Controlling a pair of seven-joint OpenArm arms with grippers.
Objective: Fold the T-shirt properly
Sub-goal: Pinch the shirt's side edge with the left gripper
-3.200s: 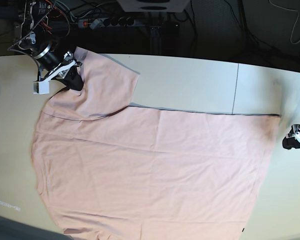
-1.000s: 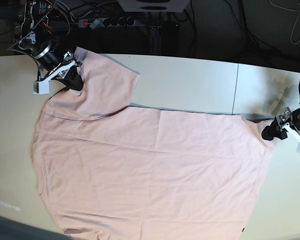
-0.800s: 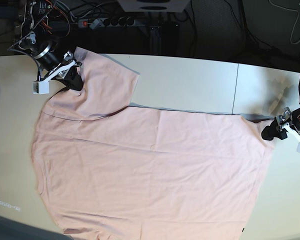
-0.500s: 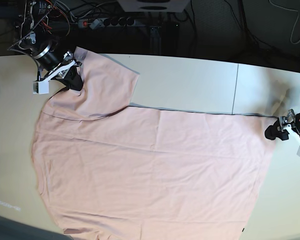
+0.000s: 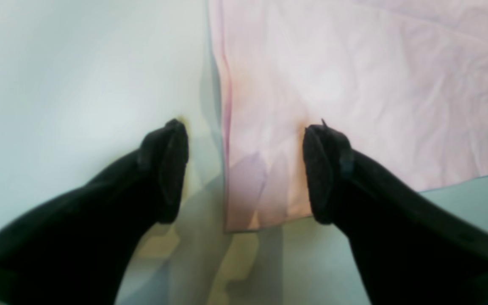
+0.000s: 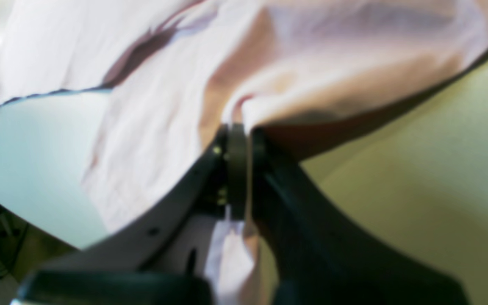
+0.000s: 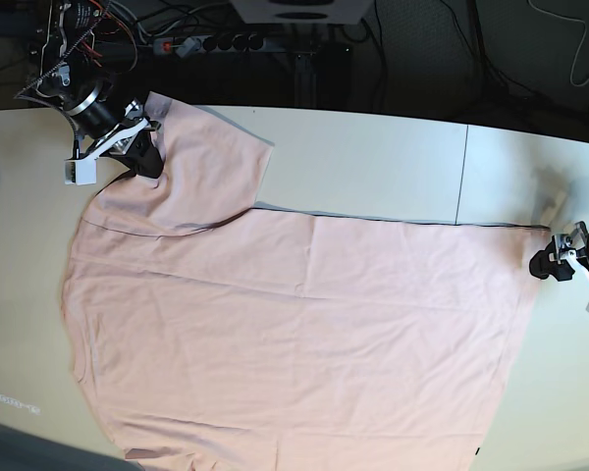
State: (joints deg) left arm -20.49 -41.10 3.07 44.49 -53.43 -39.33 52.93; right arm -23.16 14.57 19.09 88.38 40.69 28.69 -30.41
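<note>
The pale pink T-shirt (image 7: 294,334) lies spread flat on the white table (image 7: 373,157), plain side up, with one sleeve reaching to the far left. My right gripper (image 7: 142,147) is shut on that sleeve's edge; the right wrist view shows the T-shirt fabric (image 6: 163,106) pinched between the closed tips of the right gripper (image 6: 237,135). At the shirt's right hem corner my left gripper (image 7: 550,263) stands open. In the left wrist view the left gripper (image 5: 244,169) straddles the hem corner of the T-shirt (image 5: 354,84), one finger (image 5: 167,169) over bare table, the other over cloth.
A seam (image 7: 461,177) crosses the table right of centre. Behind the far edge lie a power strip (image 7: 216,42) and cables in the dark. Bare table shows beyond the shirt at the far middle and right.
My left gripper has slid a little right and nearer along the hem. The hem corner, bunched inward a second ago, now lies flat out to the right. The right gripper has not moved.
</note>
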